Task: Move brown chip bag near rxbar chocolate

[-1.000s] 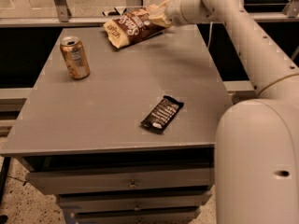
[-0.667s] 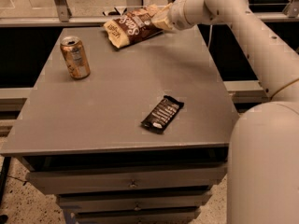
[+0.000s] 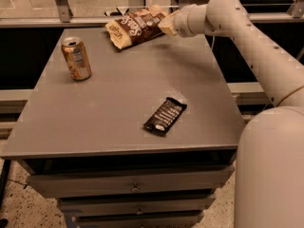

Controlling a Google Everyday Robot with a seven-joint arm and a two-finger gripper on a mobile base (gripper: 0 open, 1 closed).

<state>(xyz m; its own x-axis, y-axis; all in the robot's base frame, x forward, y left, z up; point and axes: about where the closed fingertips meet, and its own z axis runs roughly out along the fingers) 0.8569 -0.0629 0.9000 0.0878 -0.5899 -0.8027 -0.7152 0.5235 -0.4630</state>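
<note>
The brown chip bag (image 3: 137,26) lies at the far edge of the grey table (image 3: 114,103), dark brown with white lettering and tan ends. My gripper (image 3: 166,23) is at the bag's right end and touches or overlaps it, with the white arm reaching in from the right. The rxbar chocolate (image 3: 165,116), a small dark bar with white print, lies flat near the table's front right, well apart from the bag.
A golden soda can (image 3: 76,58) stands upright at the table's left side. Drawers (image 3: 135,186) sit under the tabletop. The robot's white body (image 3: 270,175) fills the lower right. A rail and glass run behind the table.
The arm has shifted slightly at the bag's right end. The bag, the can and the bar stay where they were.
</note>
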